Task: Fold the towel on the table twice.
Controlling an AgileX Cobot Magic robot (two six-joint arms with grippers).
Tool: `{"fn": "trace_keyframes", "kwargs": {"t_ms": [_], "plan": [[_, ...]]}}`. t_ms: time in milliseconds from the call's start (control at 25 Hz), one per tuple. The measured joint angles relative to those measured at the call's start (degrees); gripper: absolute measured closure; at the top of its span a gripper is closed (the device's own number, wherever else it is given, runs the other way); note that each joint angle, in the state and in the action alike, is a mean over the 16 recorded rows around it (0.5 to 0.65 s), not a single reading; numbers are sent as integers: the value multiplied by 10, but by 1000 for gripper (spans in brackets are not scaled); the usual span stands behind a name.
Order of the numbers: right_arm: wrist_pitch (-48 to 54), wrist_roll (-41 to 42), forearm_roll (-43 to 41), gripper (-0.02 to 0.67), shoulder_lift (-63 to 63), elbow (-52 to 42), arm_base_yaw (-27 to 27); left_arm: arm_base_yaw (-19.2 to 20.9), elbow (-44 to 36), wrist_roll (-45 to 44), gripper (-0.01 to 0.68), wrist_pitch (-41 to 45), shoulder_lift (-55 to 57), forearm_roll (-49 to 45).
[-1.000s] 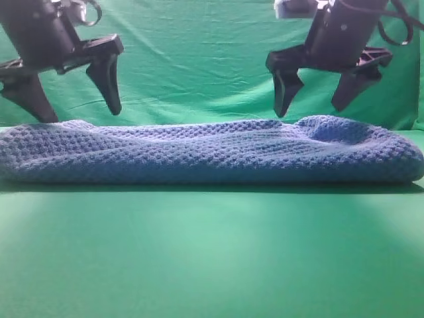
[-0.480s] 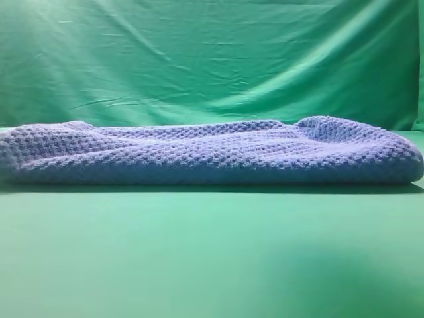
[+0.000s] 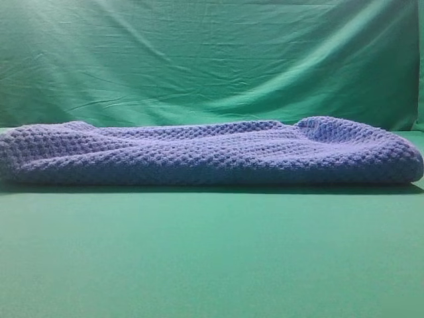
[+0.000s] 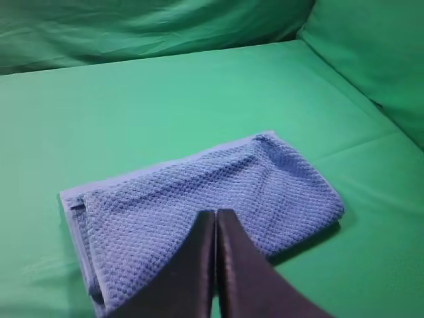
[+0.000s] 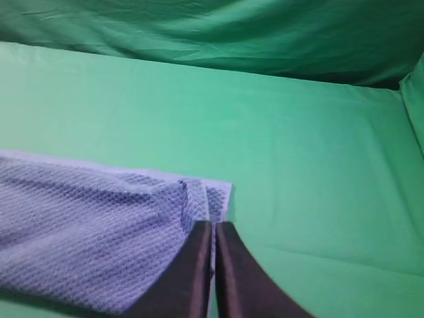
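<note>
Your blue-grey waffle-weave towel [image 3: 212, 151] lies folded in a thick layered rectangle on the smooth bright green fabric worktop [image 3: 212, 258], spanning it from 9 to 3 o'clock in the high view, before the wrinkled green backdrop curtain [image 3: 212, 59]. Your left claw [image 4: 216, 218] has its dark fingers pressed together, holding nothing, above the towel. Your right claw [image 5: 212, 228] is likewise closed and empty, over the towel's corner at 6 o'clock.
</note>
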State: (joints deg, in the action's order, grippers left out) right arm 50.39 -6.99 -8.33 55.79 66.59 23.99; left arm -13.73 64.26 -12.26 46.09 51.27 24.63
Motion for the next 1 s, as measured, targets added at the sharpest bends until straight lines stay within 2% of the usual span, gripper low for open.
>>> {"fn": "trace_keyframes", "kwargs": {"t_ms": [560,760,1000], "plan": [[-67,140,141,649,-295,-246,0,0,-261,-54,673,-53,-390,30],[-87,164,172,649,-388,-303,0,0,-310,-56,673,-60,-474,35],[-91,171,190,649,-482,-339,0,0,-341,-56,673,-66,-518,31]]}}
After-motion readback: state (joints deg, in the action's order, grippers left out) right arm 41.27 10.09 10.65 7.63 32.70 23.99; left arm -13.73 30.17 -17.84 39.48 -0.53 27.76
